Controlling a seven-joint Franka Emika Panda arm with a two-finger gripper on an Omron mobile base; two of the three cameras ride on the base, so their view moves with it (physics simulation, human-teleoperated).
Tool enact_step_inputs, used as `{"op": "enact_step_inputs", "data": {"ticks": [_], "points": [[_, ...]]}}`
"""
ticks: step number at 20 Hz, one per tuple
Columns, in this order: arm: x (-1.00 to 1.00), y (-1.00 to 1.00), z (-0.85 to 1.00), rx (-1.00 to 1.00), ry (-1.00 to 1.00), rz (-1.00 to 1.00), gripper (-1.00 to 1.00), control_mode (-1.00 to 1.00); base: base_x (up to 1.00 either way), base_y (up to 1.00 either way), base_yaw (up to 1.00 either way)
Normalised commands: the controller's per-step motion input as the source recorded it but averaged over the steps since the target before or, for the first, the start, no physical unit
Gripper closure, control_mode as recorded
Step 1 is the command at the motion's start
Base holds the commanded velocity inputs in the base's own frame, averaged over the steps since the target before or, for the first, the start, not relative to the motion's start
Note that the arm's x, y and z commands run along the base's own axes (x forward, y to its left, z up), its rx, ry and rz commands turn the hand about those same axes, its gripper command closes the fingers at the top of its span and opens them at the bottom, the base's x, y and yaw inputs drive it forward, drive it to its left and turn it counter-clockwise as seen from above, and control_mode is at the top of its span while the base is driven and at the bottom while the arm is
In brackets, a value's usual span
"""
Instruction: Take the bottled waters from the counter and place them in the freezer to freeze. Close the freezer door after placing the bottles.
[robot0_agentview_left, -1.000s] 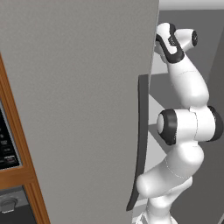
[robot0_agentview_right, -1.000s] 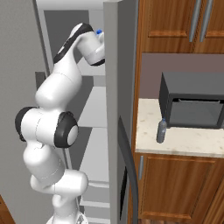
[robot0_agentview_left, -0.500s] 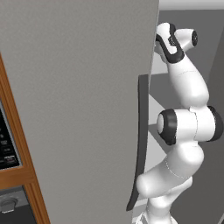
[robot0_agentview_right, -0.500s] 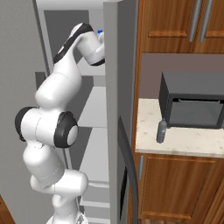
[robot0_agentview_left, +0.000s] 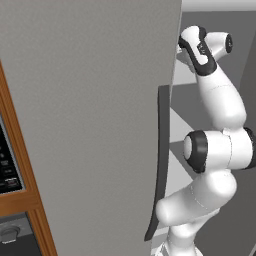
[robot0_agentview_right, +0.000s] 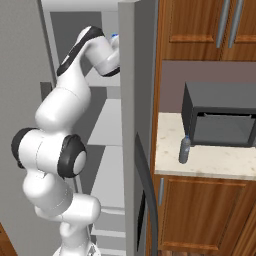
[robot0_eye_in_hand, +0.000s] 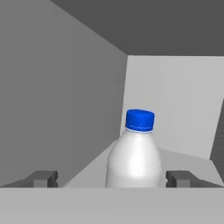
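Inside the freezer (robot0_eye_in_hand: 78, 100), on a pale grey-white shelf (robot0_eye_in_hand: 192, 159), stands a whitish, smooth plastic bottle (robot0_eye_in_hand: 133, 164) with rounded shoulders and a ribbed blue cap (robot0_eye_in_hand: 140, 120), upright and centred between the two small dark fingertips (robot0_eye_in_hand: 41, 178) of the gripper (robot0_eye_in_hand: 113, 179). The jaws are spread wide — a clear gap shows on each side of the bottle, so nothing is gripped. The compartment walls are flat, matte grey, meeting in a sharp corner behind the bottle. From the right base view the white arm (robot0_agentview_right: 60, 150) rises in a tall fold: a dark-banded elbow joint low down, then a glossy rounded link sloping up and rightward, its wrist bent over into the upper part of the freezer behind the edge of the open freezer door (robot0_agentview_right: 135, 100), whose long dark handle (robot0_agentview_right: 147, 195) curves down the lower front. On the beige speckled stone surface (robot0_agentview_right: 210, 160), above brown wooden cabinets (robot0_agentview_right: 200, 210), the second bottle (robot0_agentview_right: 184, 150) — darker, smoky grey — stands upright just in front of the boxy dark grey microwave (robot0_agentview_right: 220, 120). In the left base view the other fridge door (robot0_agentview_left: 90, 110) is a broad, plain grey slab.
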Motion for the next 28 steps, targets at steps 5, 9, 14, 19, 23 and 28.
{"op": "enact_step_inputs", "data": {"ticks": [5,9,14,19,23,28], "points": [[-0.57,0.00,0.11,0.00,-0.02,-0.06,-1.00,-1.00,0.00,0.00,0.00],[-0.78,0.00,0.13,0.00,0.00,-0.09,-1.00,-1.00,0.00,0.00,0.00],[-0.90,0.01,0.02,0.00,0.00,-0.12,-1.00,-1.00,0.00,0.00,0.00],[-0.93,0.19,0.00,0.00,0.00,-0.19,-1.00,-1.00,0.00,0.00,0.00],[-0.94,0.20,0.09,0.00,0.01,-0.23,-1.00,-1.00,0.00,0.00,0.00],[-0.91,0.03,0.29,0.02,0.06,-0.24,-1.00,-1.00,0.00,0.00,0.00]]}}
